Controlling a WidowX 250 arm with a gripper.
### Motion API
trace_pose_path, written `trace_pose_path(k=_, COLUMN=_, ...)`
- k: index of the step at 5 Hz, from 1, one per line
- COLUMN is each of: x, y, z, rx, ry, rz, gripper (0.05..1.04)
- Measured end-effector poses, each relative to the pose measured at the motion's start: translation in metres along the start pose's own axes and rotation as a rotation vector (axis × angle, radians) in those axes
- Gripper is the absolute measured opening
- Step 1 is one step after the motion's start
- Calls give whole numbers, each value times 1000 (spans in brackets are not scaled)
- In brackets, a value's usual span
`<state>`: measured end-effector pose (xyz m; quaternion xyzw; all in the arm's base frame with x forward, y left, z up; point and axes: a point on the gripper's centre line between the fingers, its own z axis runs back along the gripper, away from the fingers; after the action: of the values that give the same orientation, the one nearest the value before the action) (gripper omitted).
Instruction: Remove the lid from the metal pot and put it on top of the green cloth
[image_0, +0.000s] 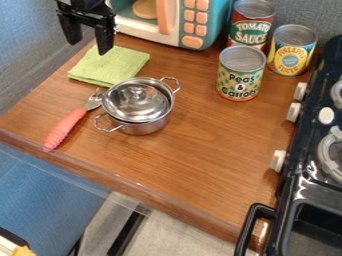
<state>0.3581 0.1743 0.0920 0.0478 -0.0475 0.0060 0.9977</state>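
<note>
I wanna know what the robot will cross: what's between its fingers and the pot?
In the camera view, the green cloth lies between the fingers and the pot, on the wooden counter.

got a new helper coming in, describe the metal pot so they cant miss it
On the wooden counter beside the black stove, find the green cloth. The small silver pot is just beside it, next to the pink-handled fork. Unlike either, it is round, with two loop handles and a knobbed lid.
</note>
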Motion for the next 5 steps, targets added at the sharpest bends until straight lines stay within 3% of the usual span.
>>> trace_pose_path(k=1, x=-5, y=-6, z=-16, rx=-25, ry=37, rz=-4, gripper=999)
trace_pose_path(k=3, x=-15, y=-68, z=-2, rx=-109, ry=-4, rz=-134, gripper=999)
trace_pose_path(k=4, x=-24, y=-81, z=-12, rx=-148, ry=16, rz=-151, gripper=998)
trace_pose_path(k=5, x=-25, y=-102, z=-9, rx=-158, ry=8, rz=-199, gripper=998)
